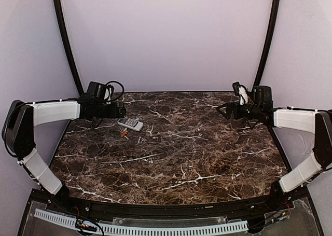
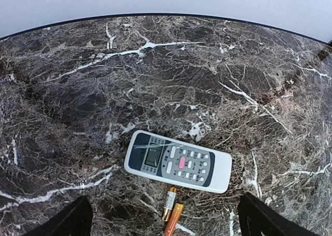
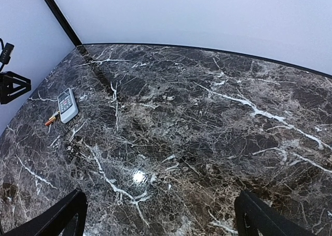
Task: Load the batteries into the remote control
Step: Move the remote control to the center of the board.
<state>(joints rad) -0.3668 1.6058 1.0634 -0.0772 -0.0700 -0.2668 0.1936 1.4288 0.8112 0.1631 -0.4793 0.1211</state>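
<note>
Looks like step one: left claw [image 1: 122, 110] and right claw [image 1: 224, 110] both gape empty, remote [image 2: 178, 161] sits buttons-up near the table's [image 1: 207, 158] far-left corner, batteries [image 2: 171, 212] just beside it, so I'd guess flipping it comes next.

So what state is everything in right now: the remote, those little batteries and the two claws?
remote control: lying flat on the table, buttons facing up, its back hidden.
batteries: two, lying side by side on the table just beside the remote control, not loaded.
left gripper: open, holding nothing, close to the remote control.
right gripper: open, holding nothing, far across the table from it.
</note>
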